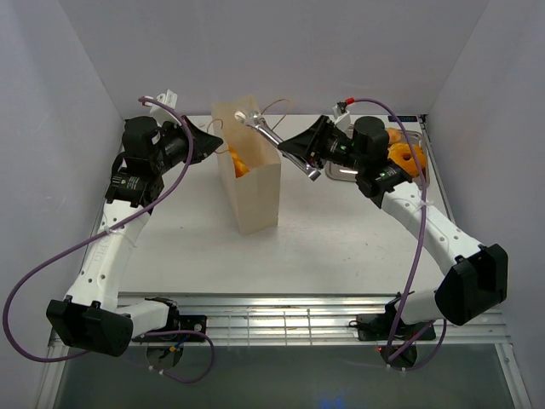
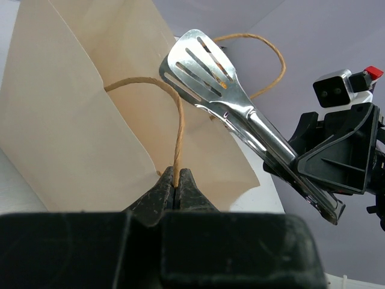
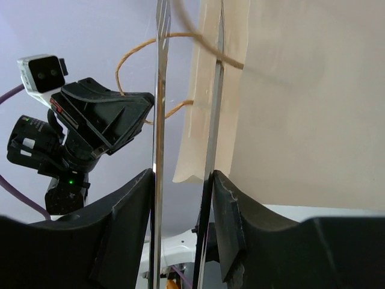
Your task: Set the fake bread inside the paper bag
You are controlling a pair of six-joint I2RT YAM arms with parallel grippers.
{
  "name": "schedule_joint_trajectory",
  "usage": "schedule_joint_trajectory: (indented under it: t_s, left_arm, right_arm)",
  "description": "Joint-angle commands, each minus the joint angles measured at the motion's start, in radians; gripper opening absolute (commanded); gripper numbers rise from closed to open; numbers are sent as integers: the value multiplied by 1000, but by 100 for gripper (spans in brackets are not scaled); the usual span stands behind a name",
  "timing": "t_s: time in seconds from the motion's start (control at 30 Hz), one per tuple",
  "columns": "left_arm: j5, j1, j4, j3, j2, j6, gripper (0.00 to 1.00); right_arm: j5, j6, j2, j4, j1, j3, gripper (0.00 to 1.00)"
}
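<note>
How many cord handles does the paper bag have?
2. One cord handle is pinched in the left gripper. The other handle loops up from the far side of the paper bag, behind the metal tongs. Neither is hidden.

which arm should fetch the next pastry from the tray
Right. The right pincer grips the metal tongs, and the steel tray with the remaining fake bread lies right beside that arm. The left pincer is shut on the cord handle of the paper bag, steadying it.
</note>
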Motion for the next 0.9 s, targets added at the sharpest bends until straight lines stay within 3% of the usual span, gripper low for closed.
schedule_joint_trajectory:
  t_s: [0.0, 0.23, 0.43, 0.67, 0.87]
  left_arm:
    - [1, -3, -9, 29, -31, 13, 0]
    - [4, -3, 3, 13, -31, 13, 0]
    - [10, -3, 8, 7, -34, 16, 0]
    - [30, -1, 21, 6, -36, 14, 0]
    - [62, -3, 54, -10, -30, 5, 0]
  right_arm:
    - [-5, -14, -70, 23, -38, 84, 49]
    - [-77, 25, -133, -3, -211, 147, 48]
    - [-168, 61, -193, -5, -446, 102, 47]
    - [-266, 62, -237, 10, -766, -98, 47]
    - [-271, -25, -253, -17, -906, -340, 46]
